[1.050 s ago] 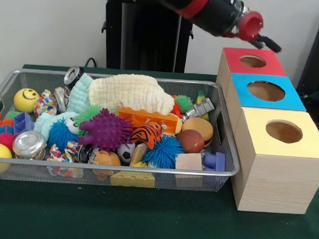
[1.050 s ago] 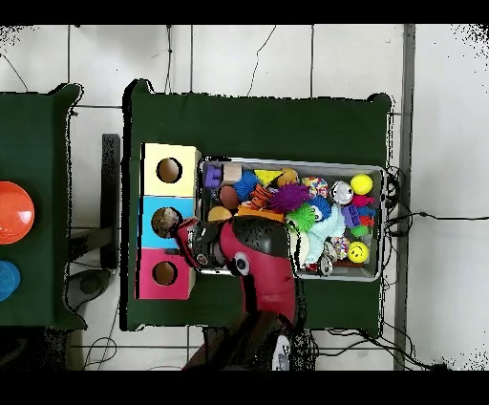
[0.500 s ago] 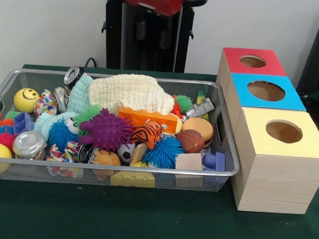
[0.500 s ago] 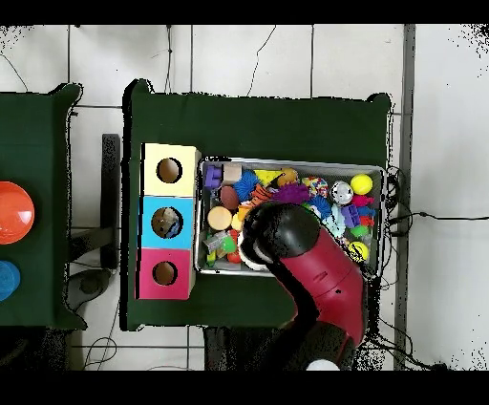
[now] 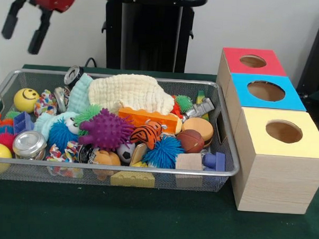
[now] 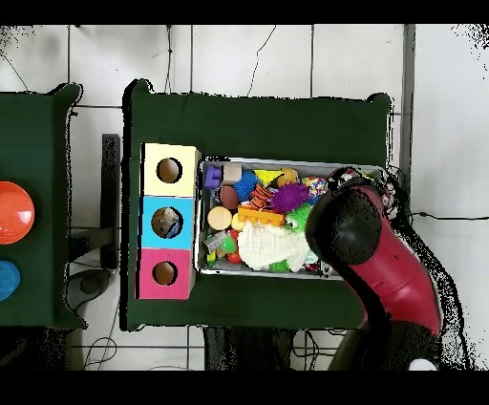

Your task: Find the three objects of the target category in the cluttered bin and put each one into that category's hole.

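My gripper (image 5: 19, 41) hangs high over the left end of the wire bin (image 5: 120, 169), open, with nothing between its black fingers (image 5: 39, 34). In the overhead view the red arm (image 6: 382, 272) covers the bin's right end. The bin is packed with toys: a purple spiky ball (image 5: 106, 129), a tiger toy (image 5: 146, 133), an orange brick (image 5: 146, 118), a cream cloth (image 5: 130, 92), a smiley ball (image 5: 26, 99), a blue spiky ball (image 5: 163, 151) and a burger (image 5: 198, 126). Red (image 5: 236, 54), blue (image 5: 293, 101) and yellow (image 5: 255, 121) boxes with round holes stand at the right.
The overhead view shows something lying inside the blue box's hole (image 6: 167, 223). A silver tin (image 5: 29, 144) and a wooden block (image 5: 189, 162) sit near the bin's front rim. Green cloth (image 5: 144, 219) covers the table. A second table with an orange disc (image 6: 13, 212) stands apart.
The arm has swung from above the red and blue boxes, across the bin, to above the bin's opposite end. The toys have not moved.
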Action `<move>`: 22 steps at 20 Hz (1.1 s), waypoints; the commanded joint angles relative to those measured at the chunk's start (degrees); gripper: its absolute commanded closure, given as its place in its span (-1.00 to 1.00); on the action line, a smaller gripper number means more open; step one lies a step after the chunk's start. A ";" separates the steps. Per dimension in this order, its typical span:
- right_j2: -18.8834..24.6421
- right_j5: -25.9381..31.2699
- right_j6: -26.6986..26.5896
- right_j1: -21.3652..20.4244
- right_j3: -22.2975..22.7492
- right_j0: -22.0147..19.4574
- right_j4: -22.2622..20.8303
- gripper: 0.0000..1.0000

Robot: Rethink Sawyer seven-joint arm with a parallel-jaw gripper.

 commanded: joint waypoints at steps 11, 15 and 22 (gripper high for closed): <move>22.19 19.18 1.54 1.09 2.32 -6.68 -13.99 -1.00; 19.78 21.64 5.14 1.22 1.68 -5.40 -14.11 -1.00; 13.11 24.84 7.95 2.44 -3.92 -3.98 -15.84 -1.00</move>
